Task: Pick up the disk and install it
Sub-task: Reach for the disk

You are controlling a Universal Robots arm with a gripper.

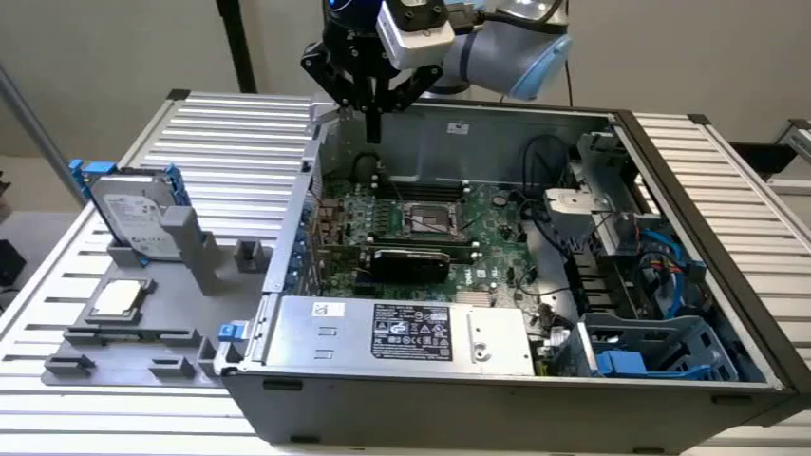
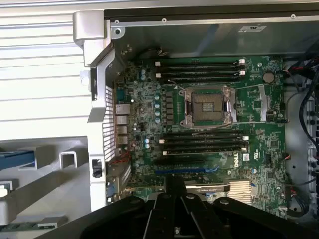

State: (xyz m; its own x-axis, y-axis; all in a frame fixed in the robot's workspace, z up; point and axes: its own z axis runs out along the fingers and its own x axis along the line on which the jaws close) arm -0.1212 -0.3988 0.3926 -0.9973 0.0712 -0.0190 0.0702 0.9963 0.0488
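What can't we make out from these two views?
- Exterior view: label print on the silver-grey disk in its blue carrier, too small; its lower edge hidden by the grey plastic holder.
- Wrist view: part of the green motherboard hidden by the black gripper.
- Exterior view: lower part of the blue-grey drive cage hidden by the grey case wall.

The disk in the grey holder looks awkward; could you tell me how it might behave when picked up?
The disk looks like rigid metal, so probably stiff and heavy for its size. Leaning upright in its grey holder, it may tip if nudged.
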